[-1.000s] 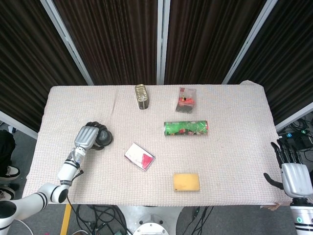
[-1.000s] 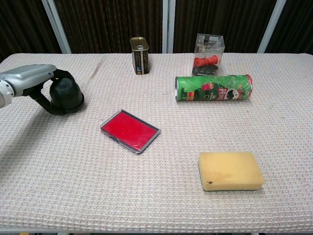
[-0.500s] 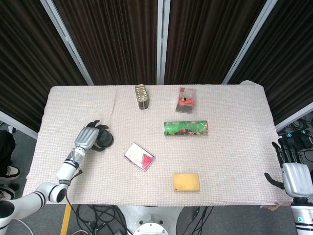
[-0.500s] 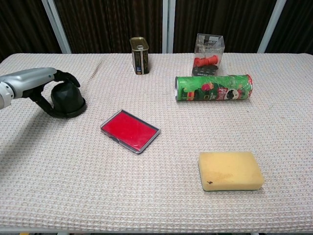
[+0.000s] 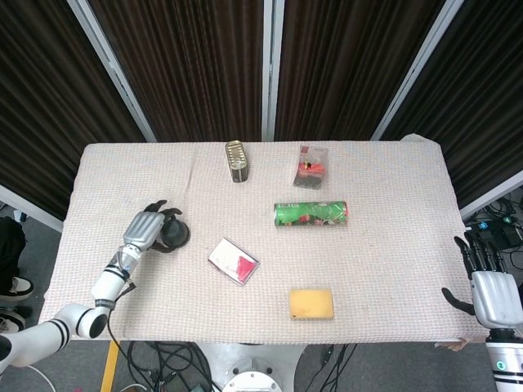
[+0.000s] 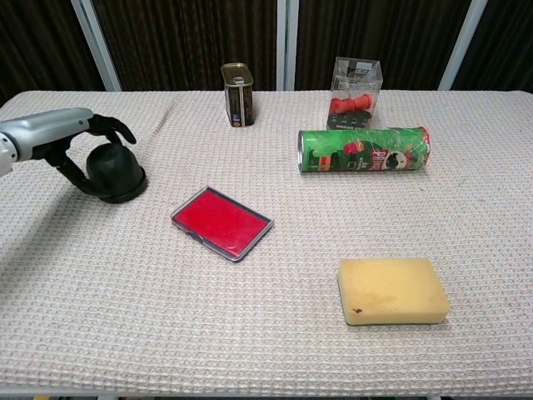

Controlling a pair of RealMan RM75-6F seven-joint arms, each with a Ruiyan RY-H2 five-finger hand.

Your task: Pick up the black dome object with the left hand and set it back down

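On the left part of the cloth-covered table [image 6: 466,208], well to the left of the red flat case [image 6: 222,222], the black dome object [image 6: 115,170] sits flat on its base. The left hand [image 6: 62,133] arches over the dome from the left side. Its fingers [image 6: 112,127] are raised and spread above the top of the dome, with a visible gap between fingertips and dome in the chest view; the thumb reaches down the near-left side of the dome, and whether it touches cannot be told. In the head view the same left hand [image 5: 145,229] lies just left of the dome [image 5: 175,235], fingers fanned toward it.

Positions relative to the red flat case:
- Olive tin can [image 6: 238,94]: behind the case, upright, near the far table edge.
- Green snack tube [image 6: 365,150]: to the right and slightly behind, lying on its side.
- Clear plastic box [image 6: 357,103] holding red items: behind the tube, further right than the tin.
- Yellow sponge [image 6: 391,290]: to the right and nearer the camera, lying flat.

The right hand [image 5: 490,290] is well apart from the case, beyond the right table edge. Its fingers point upward, slightly apart, and hold nothing.
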